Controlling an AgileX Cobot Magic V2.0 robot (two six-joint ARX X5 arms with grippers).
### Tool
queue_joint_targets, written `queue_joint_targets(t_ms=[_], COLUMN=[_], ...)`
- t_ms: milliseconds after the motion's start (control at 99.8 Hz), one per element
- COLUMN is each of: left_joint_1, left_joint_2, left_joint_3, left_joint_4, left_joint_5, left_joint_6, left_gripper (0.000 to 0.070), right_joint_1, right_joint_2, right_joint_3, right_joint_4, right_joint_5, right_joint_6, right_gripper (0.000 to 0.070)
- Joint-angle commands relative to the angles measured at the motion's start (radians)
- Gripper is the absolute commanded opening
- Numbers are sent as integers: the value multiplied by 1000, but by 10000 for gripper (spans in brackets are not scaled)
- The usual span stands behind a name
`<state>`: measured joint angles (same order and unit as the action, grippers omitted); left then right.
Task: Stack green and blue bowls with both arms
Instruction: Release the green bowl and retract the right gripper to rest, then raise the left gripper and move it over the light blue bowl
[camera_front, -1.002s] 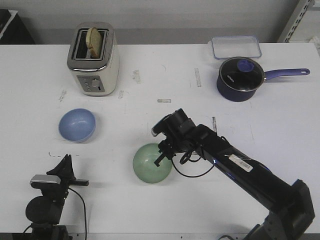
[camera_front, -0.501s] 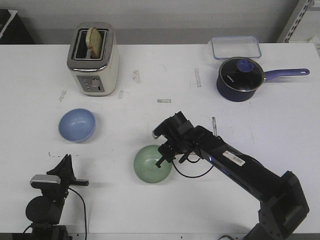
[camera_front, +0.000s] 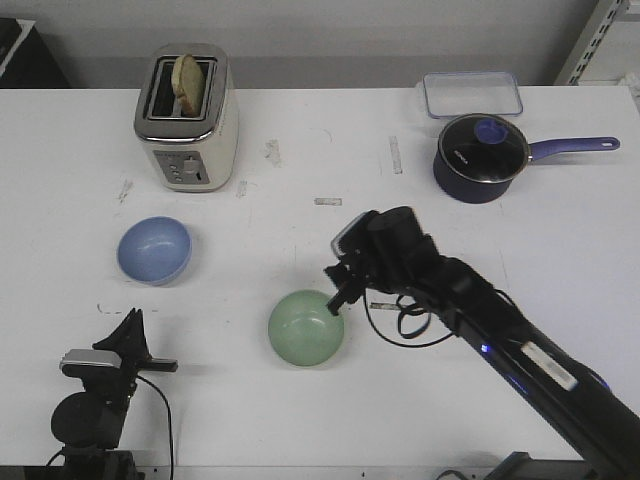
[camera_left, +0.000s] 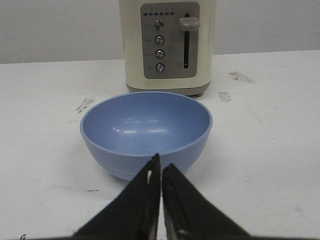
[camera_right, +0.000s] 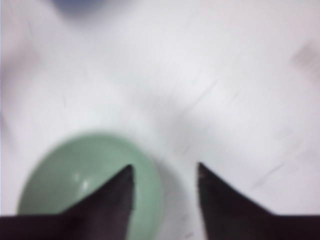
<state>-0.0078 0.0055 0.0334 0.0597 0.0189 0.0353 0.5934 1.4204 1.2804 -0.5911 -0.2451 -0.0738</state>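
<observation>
The pale green bowl (camera_front: 303, 328) sits upright on the white table at front centre. My right gripper (camera_front: 338, 298) is open above its right rim. In the blurred right wrist view one finger (camera_right: 122, 187) lies over the green bowl's (camera_right: 70, 182) inside, the other over bare table, with the rim below the jaws (camera_right: 164, 171). The light blue bowl (camera_front: 154, 250) sits upright at the left. My left gripper (camera_front: 132, 322) rests low at the front left, short of it. In the left wrist view the gripper (camera_left: 161, 164) is shut and empty, just before the blue bowl (camera_left: 146, 131).
A cream toaster (camera_front: 187, 118) with toast stands at the back left, right behind the blue bowl (camera_left: 167, 45). A dark saucepan (camera_front: 480, 158) with a purple handle and a clear lidded box (camera_front: 471, 93) stand at the back right.
My right arm has risen and its wrist has swung to the right, the fingers rising above the green bowl's right rim. The green bowl has barely shifted. The left arm has not moved.
</observation>
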Motion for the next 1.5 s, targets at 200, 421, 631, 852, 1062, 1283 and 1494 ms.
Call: queue_joint_targets(t_ms=[200, 421, 631, 852, 1062, 1283, 1494], left_joint_1=[0, 0, 0, 0, 0, 1, 2], left_joint_2=[-2, -2, -2, -2, -1, 74, 407], left_joint_3=[-21, -21, -21, -21, 17, 317, 827], left_joint_4=[12, 13, 27, 50, 195, 172, -2], left_joint_5=[1, 1, 0, 0, -5, -32, -126], left_joint_6=[2, 2, 2, -56, -182, -75, 138], left_gripper=[2, 1, 1, 2, 1, 1, 1], right_joint_1=[-212, -436, -531, -535, -535, -534, -534], right_joint_2=[-241, -442, -697, -968, -1151, -1183, -1183], right_joint_3=[6, -172, -472, -682, -764, -768, -771], right_joint_4=[-43, -47, 41, 99, 99, 112, 118], right_joint_5=[150, 148, 147, 148, 148, 148, 148], right_joint_6=[-11, -29, -27, 2, 3, 6, 6], right_gripper=[1, 1, 1, 1, 1, 1, 1])
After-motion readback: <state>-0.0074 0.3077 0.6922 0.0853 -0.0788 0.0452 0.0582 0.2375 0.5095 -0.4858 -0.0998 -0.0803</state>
